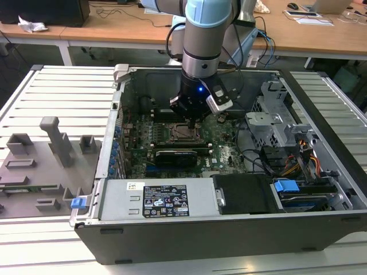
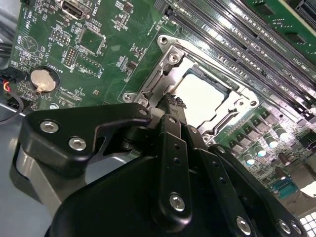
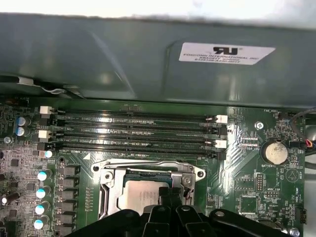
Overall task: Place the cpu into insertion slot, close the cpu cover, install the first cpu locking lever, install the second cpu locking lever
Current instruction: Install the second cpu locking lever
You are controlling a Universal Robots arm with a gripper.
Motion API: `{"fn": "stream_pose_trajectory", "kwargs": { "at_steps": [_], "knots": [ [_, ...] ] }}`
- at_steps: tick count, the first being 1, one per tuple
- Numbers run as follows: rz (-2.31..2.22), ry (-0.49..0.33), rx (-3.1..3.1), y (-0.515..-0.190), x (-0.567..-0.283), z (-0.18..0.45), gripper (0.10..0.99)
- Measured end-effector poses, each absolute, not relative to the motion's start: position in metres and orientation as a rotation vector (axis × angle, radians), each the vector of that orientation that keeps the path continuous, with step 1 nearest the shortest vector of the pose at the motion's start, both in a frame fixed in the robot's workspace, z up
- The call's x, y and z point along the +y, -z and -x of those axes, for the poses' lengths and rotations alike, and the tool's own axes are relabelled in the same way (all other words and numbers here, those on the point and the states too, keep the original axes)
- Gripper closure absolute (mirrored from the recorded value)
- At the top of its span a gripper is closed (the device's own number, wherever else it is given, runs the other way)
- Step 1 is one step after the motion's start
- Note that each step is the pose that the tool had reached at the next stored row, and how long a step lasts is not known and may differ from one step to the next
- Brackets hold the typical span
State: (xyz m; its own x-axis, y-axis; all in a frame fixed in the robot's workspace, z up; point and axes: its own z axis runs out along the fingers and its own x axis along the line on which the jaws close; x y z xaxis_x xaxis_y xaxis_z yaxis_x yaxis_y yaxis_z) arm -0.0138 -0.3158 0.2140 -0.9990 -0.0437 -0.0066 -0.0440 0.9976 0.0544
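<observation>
Pale silver-beige square cpu sat flat, face up in the black-rimmed insertion slot, silver-grey metal cpu cover down around it. Black gripper over its edge, fingers pinched together, holding nothing.

1. Slatted pale grey metal table fills the foreground and runs to both sides.
2. Behind it stands a row of wooden desks on white legs.
3. Desktops hold cables and crumpled paper (far exterior view's left).
4. Lighting even, no hard shadows.
</observation>
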Motion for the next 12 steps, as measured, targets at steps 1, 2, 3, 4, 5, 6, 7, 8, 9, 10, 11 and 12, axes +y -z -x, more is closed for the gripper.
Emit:
{"fn": "stream_pose_trajectory", "kwargs": {
  "at_steps": [1, 2, 3, 4, 5, 6, 7, 8, 9, 10, 11, 12],
  "knots": [
    [0.069, -0.085, 3.134, -0.2140, -0.3161, 0.0138, 0.980],
    [0.069, -0.085, 3.134, -0.2140, -0.3165, 0.0138, 0.980],
    [0.069, -0.085, 3.134, -0.2140, -0.3167, 0.0137, 0.980],
    [0.069, -0.085, 3.134, -0.2141, -0.3168, 0.0138, 0.980],
    [0.069, -0.085, 3.134, -0.2141, -0.3173, 0.0138, 0.980],
    [0.069, -0.085, 3.134, -0.2141, -0.3178, 0.0137, 0.980],
    [0.069, -0.085, 3.134, -0.2140, -0.3181, 0.0137, 0.980],
    [0.069, -0.085, 3.134, -0.2140, -0.3184, 0.0138, 0.980],
    [0.069, -0.085, 3.134, -0.2141, -0.3190, 0.0138, 0.980],
    [0.069, -0.085, 3.134, -0.2140, -0.3196, 0.0137, 0.980],
    [0.069, -0.085, 3.134, -0.2141, -0.3202, 0.0138, 0.980],
    [0.069, -0.085, 3.134, -0.2140, -0.3208, 0.0138, 0.980]
  ]
}}
